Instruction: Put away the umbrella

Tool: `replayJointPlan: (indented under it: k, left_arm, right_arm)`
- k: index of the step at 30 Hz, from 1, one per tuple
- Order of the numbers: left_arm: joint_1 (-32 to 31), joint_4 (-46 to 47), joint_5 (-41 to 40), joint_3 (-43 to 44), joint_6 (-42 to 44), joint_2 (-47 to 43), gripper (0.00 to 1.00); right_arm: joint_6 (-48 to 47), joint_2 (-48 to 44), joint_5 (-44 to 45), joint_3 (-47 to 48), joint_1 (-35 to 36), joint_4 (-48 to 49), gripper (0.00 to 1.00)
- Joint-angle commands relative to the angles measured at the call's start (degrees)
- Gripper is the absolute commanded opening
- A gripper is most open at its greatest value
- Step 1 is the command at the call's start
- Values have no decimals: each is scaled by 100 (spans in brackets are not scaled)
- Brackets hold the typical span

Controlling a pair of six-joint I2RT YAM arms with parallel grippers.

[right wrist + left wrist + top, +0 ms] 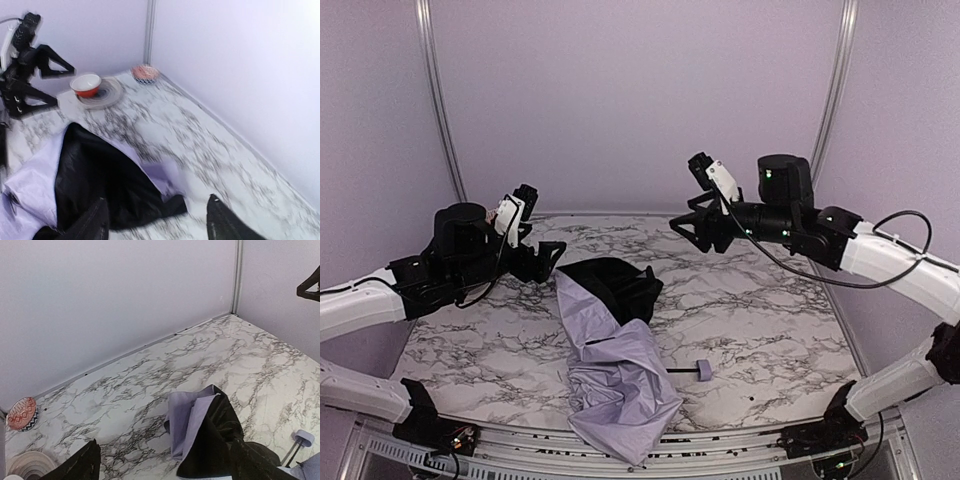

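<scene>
Plainly, found the umbrella (620,385) slumped on the marble tabletop (770,300), between the two arms and nearer the front edge. Saw it collapsed rather than folded, with pale lavender cloth bunched in a loose heap toward the front and black lining (615,280) turned outward in a rumpled mass at the far end. Noted a thin black shaft (682,372) poking out to the right of the heap, ending in a small lavender block handle (704,371) lying on the marble. Could not make out the rest of the shaft or any ribs, all buried under cloth. Saw the lowest fold of lavender reaching the front rail (740,440).

Found the left tool (542,258) raised just beside the black lining, with fingers spread wide and gripping nothing. Could not tell whether it touched the cloth. Caught only its dark fingertips (80,465) in its own camera, cut off by the bottom edge. Found the right tool (692,230) up over the far half of the tabletop, well apart from the umbrella, only partly open and bare. Got a smeared, blurred right wrist view, with fingertips (95,222) cropped at the bottom. Made out there a red bowl (86,84) on a plate (107,95), and a patterned dish (145,74) in the far corner. Could not read its pattern through the blur.
</scene>
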Motion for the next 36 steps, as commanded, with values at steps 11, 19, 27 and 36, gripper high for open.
replayJointPlan:
  k: [11, 19, 27, 36]
  left_arm:
    - [241, -653, -1697, -148, -1158, 269, 97]
    - [268, -649, -1565, -101, -1033, 551, 97]
    - [268, -583, -1462, -101, -914, 632, 97]
    - [268, -613, -1559, -84, -811, 633, 97]
  right_arm:
    - [663, 3717, -1769, 3782, 1298, -1222, 46]
    - [724, 4616, -1433, 4568, 1361, -1976, 59]
    - [686, 4781, -2102, 4707, 1382, -2250, 41]
    - [526, 5104, -2409, 5051, 1494, -2700, 34]
